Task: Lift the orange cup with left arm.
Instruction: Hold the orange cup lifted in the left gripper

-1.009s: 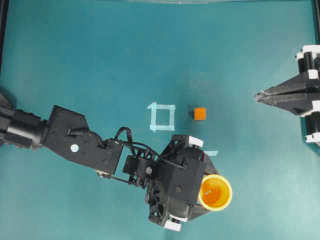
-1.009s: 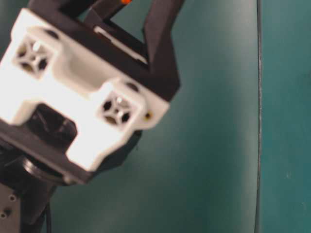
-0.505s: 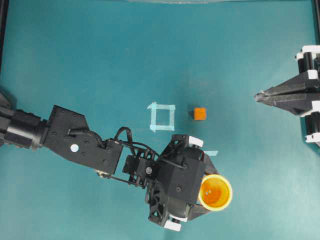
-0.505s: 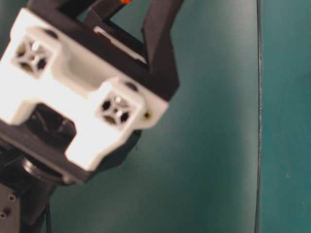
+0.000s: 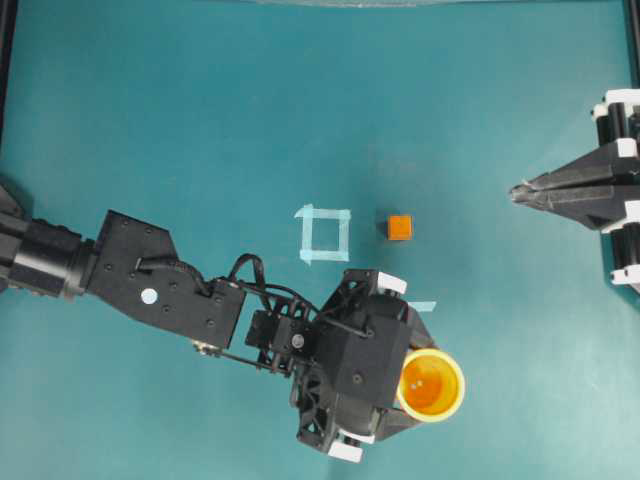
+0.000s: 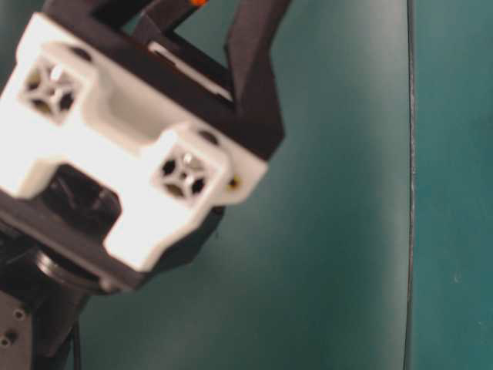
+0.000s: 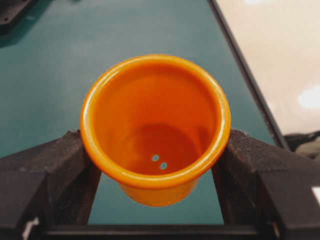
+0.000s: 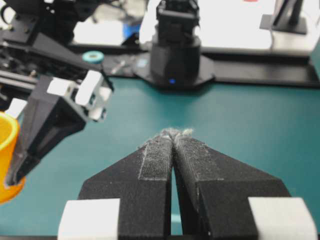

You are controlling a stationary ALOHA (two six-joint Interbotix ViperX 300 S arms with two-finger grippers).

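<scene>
1. Overhead exterior view: the teal worktop (image 5: 200,120) fills the frame, and the left arm (image 5: 160,290) reaches in from the left edge toward the lower middle.
2. At the right edge the right hand (image 5: 515,190) is parked, fingers pressed together on nothing; the right wrist view shows the same.
3. The left hand (image 7: 155,165) is clamped on the orange cup (image 5: 431,384), lower middle of the overhead frame. In the left wrist view the fingers (image 7: 60,160) press its opposite walls just under the rim, with teal showing beneath its base, so it looks lifted clear of the worktop.
4. The cup looks like thin, smooth plastic: light, fairly stiff but able to flex, and likely slippery. Its flared rim should stop it sliding down, so a hold high on the wall suits it; squeezing harder might deform it.
5. A small orange cube (image 5: 399,227) sits just right of a pale tape square (image 5: 324,234), mid-frame, well apart from the cup.
</scene>
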